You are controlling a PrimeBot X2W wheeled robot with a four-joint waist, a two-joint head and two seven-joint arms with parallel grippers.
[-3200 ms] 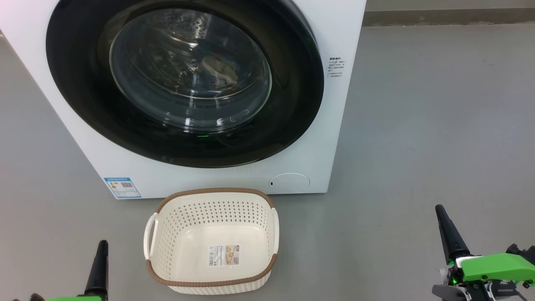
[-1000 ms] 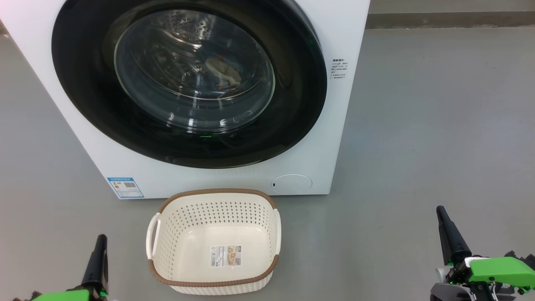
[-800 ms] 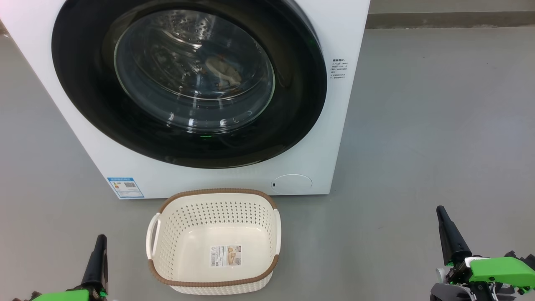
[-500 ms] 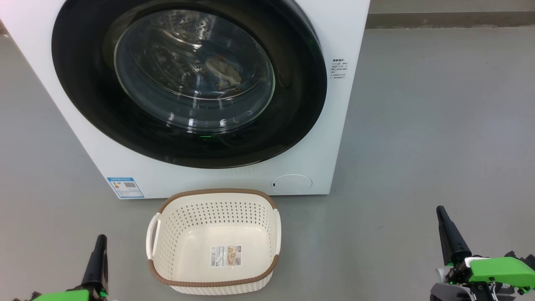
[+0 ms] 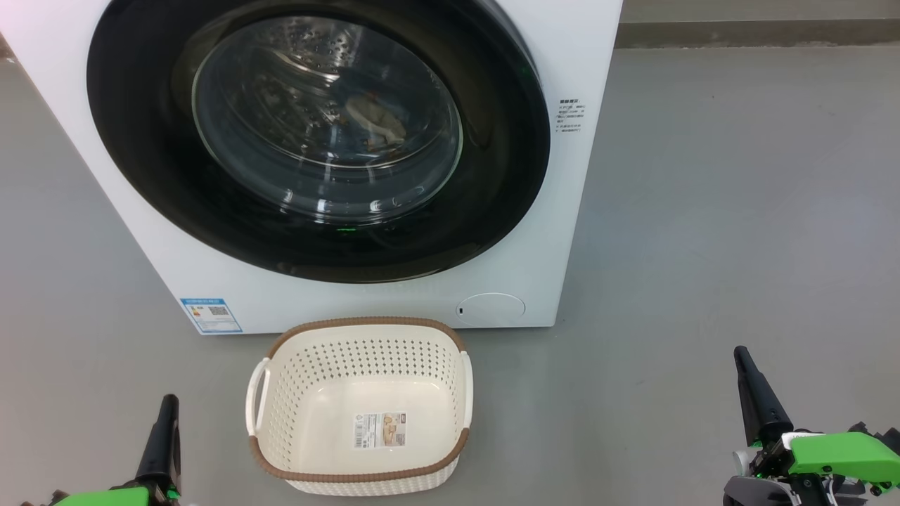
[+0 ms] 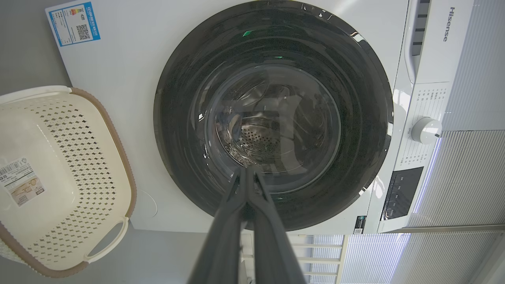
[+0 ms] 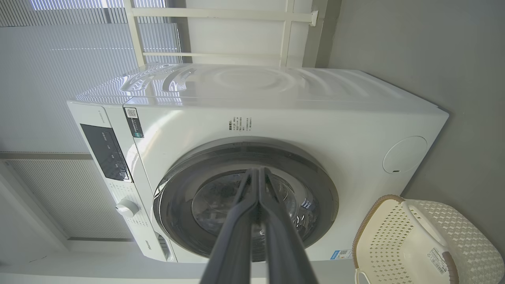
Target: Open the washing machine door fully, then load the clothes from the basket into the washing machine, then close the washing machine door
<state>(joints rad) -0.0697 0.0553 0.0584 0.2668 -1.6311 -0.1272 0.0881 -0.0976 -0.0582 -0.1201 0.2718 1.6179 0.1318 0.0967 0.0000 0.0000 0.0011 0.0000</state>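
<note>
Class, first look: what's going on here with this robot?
Nothing is being handled. The washing machine door is shut, with clothes visible inside through it. The basket stands empty on the floor before the washing machine. The left gripper and right gripper hang low at either side, both shut and holding nothing.

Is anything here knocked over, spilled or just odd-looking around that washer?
Nothing stands out. The washing machine door looks shut, with a pale cloth visible through it in the drum. The basket stands upright on the floor in front of the washing machine, holding nothing but its label. No spill or damage shows.
</note>
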